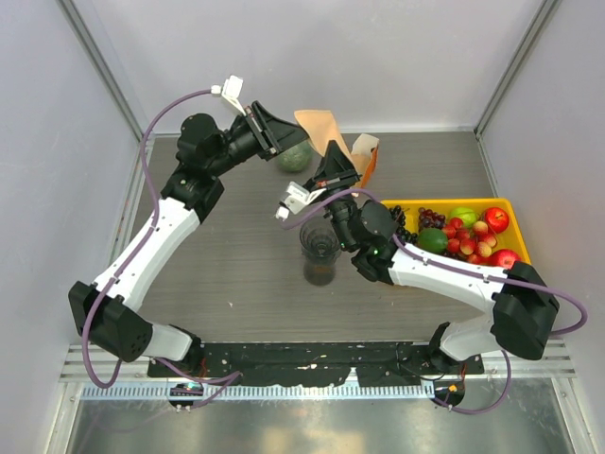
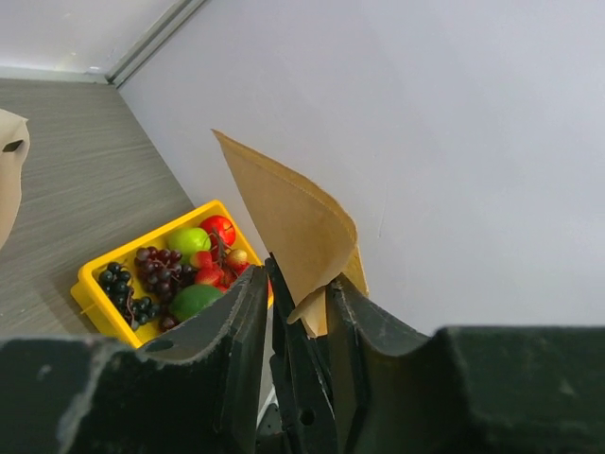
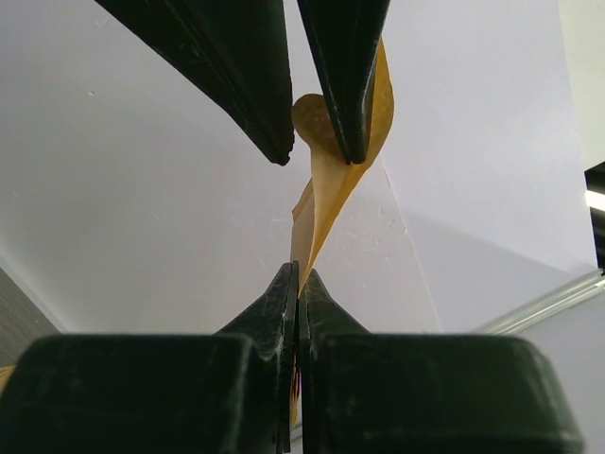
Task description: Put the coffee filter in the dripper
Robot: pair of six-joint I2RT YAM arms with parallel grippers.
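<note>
Fingers (image 3: 274,312) of the right gripper (image 3: 298,274) pinch the coffee filter (image 3: 331,194), aloft behind the dripper (image 1: 319,241). Left gripper (image 2: 298,282) fingers (image 2: 241,322) stand parted, the filter's edge between them.

I see plain white walls (image 1: 397,57) from 9 through 12 to 3 o'clock. Grey wood-grain table (image 1: 236,274) at centre. Metal frame posts (image 1: 515,61) at 11 and 1. Brushed metal sill (image 1: 312,430) at 6. Light soft, even.

Coffee filter (image 2: 293,222) tan; tray (image 2: 90,295) yellow; table (image 1: 236,255) grey woodgrain; grapes (image 2: 123,284) dark, perhaps purple.
</note>
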